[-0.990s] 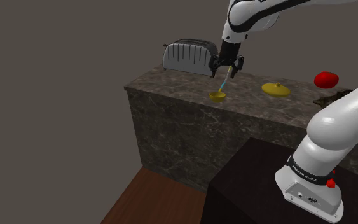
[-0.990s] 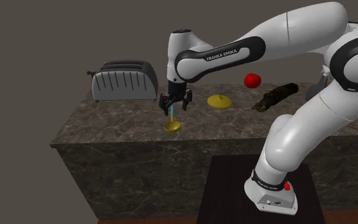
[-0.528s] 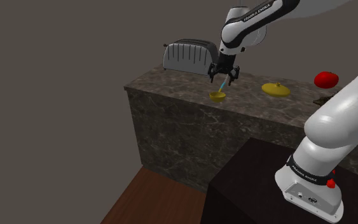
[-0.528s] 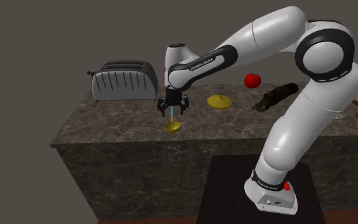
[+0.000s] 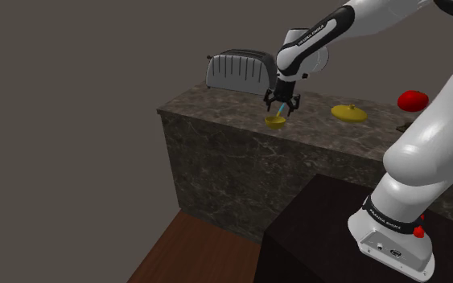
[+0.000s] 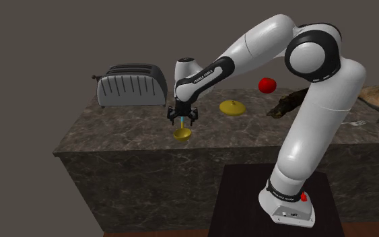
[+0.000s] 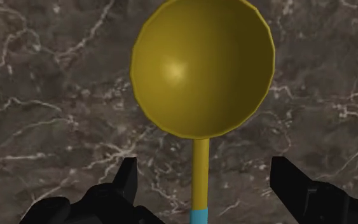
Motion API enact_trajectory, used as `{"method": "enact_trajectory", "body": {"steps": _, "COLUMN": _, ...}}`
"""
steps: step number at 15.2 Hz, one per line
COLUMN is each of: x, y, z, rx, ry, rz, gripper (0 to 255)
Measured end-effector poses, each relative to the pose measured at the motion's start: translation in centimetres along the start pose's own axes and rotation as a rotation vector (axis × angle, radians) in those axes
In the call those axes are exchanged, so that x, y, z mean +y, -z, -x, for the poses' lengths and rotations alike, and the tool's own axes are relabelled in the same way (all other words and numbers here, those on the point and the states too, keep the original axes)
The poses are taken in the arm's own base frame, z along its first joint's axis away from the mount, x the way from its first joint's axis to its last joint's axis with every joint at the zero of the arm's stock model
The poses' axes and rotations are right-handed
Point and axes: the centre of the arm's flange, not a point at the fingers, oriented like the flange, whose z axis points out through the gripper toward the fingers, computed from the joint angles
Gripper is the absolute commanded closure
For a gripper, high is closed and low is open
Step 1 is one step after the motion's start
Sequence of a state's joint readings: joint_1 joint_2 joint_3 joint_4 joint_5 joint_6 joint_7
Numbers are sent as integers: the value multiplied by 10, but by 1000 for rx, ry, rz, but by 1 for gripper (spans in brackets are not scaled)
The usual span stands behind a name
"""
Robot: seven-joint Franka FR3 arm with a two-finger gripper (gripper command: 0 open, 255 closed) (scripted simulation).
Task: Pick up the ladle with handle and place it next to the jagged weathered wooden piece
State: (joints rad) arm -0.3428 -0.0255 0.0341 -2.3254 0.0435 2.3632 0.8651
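Observation:
The ladle (image 5: 274, 121) has a yellow bowl (image 7: 203, 67) resting on the dark marble counter (image 6: 114, 131), and a thin yellow stem that turns light blue farther along and lies along the counter, pointing to its back. My gripper (image 5: 282, 104) hangs just above the bowl, open, with its two black fingers either side of the stem and not touching it. The second exterior view puts the gripper (image 6: 182, 120) right over the ladle (image 6: 182, 133). From the wrist, the stem runs between the gripper's (image 7: 204, 175) spread fingers. The dark jagged wooden piece (image 6: 291, 101) lies far off toward that view's right.
A grey toaster (image 5: 239, 71) (image 6: 131, 86) stands at the counter's back, close behind the gripper. A flat yellow lid (image 5: 349, 113) (image 6: 233, 106) and a red round fruit (image 5: 412, 100) (image 6: 267, 85) lie between the ladle and the wood. The counter's front edge is just below the ladle.
The gripper has come down over the ladle's handle, staying open, until its fingers flank the stem near the bowl. The arm's upper links have swung lower. The ladle has not moved.

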Motion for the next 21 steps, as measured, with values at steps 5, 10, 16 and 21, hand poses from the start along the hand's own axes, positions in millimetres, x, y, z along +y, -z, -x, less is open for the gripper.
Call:
{"method": "enact_trajectory", "body": {"steps": 5, "x": 2, "y": -21, "z": 0, "rx": 0, "ry": -3, "rz": 0, "gripper": 0}}
{"method": "enact_trajectory", "body": {"steps": 10, "x": 2, "y": -24, "z": 0, "rx": 1, "ry": -3, "rz": 0, "gripper": 0}}
{"method": "enact_trajectory", "body": {"steps": 16, "x": 2, "y": -24, "z": 0, "rx": 1, "ry": -3, "rz": 0, "gripper": 255}}
{"method": "enact_trajectory", "body": {"steps": 21, "x": 1, "y": -24, "z": 0, "rx": 1, "ry": -3, "rz": 0, "gripper": 255}}
